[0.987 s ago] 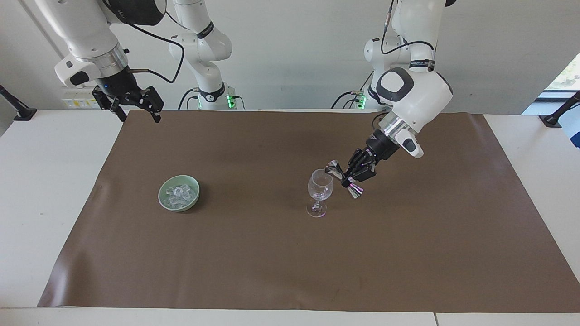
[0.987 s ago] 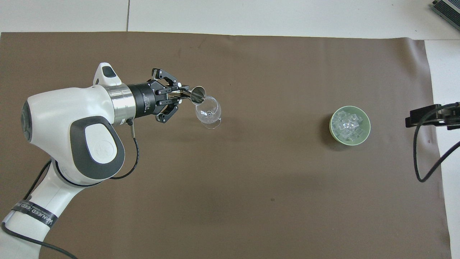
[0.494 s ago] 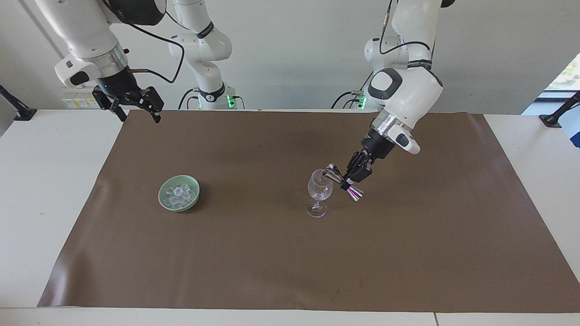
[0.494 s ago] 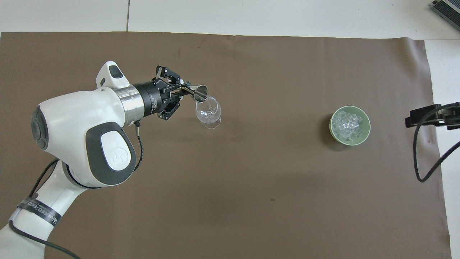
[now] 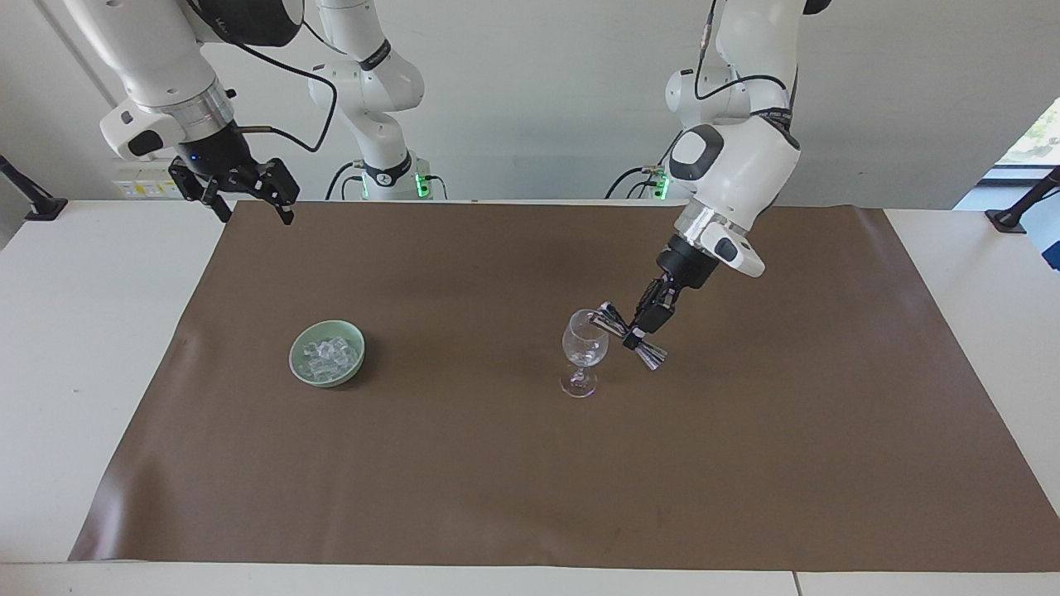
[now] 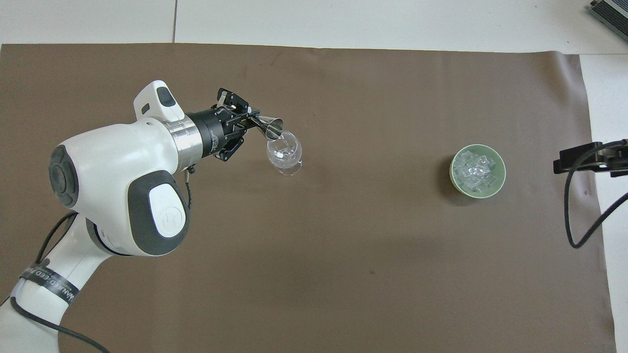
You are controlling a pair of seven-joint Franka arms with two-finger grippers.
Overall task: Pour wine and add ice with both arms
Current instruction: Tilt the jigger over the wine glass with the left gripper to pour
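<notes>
A clear stemmed wine glass [image 5: 585, 348] [image 6: 284, 154] stands upright on the brown mat [image 5: 497, 463]. My left gripper [image 5: 638, 331] [image 6: 249, 123] is shut on the waist of a metal jigger [image 5: 651, 353] [image 6: 271, 128]. The jigger is tipped steeply, with its mouth at the glass's rim on the left arm's side. I cannot make out any wine. Ice [image 5: 325, 354] [image 6: 472, 169] fills a pale green bowl [image 5: 358, 341] [image 6: 502, 171] toward the right arm's end. My right gripper [image 5: 255, 213] [image 6: 564, 161] waits open in the air over the mat's side edge, beyond the bowl.
The brown mat [image 6: 343, 245] covers most of the white table [image 5: 83, 331]. Black camera mounts [image 5: 33, 203] stand at both ends of the table's edge by the robots. A black cable [image 6: 584, 215] hangs from the right arm.
My left wrist has rolled, and the jigger tilts further over the glass's rim. The glass, the bowl and the right arm have not moved.
</notes>
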